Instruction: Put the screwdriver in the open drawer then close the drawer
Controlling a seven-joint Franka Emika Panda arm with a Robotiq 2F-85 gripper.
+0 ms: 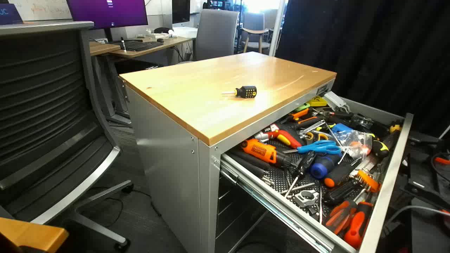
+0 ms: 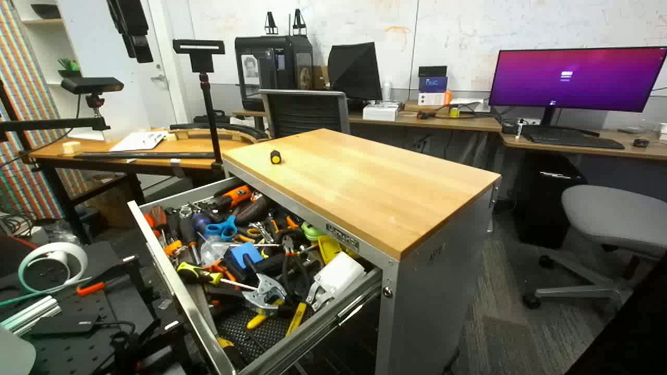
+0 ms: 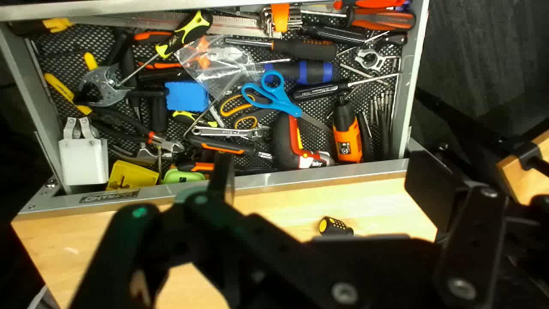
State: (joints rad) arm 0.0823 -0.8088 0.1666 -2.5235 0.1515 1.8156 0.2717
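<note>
The screwdriver is short and stubby, with a black and yellow handle. It lies on the wooden cabinet top in both exterior views [image 1: 247, 92] [image 2: 275, 157], with its thin shaft visible in one of these. In the wrist view the screwdriver handle [image 3: 335, 226] shows partly, its shaft hidden behind the gripper body. The open drawer [image 1: 391, 182] is pulled far out and full of tools; it also shows in an exterior view [image 2: 174, 291] and the wrist view [image 3: 415, 73]. My gripper [image 3: 326, 174] is open and empty, its fingers wide apart above the cabinet top near the drawer.
The cabinet top [image 1: 197, 82] ends just above the drawer. Scissors [image 1: 321, 147], an orange tool [image 1: 259, 150] and a white part [image 2: 338, 273] lie among the drawer's tools. An office chair [image 1: 45, 123] stands beside the cabinet. A black camera stand [image 2: 208, 109] rises behind it.
</note>
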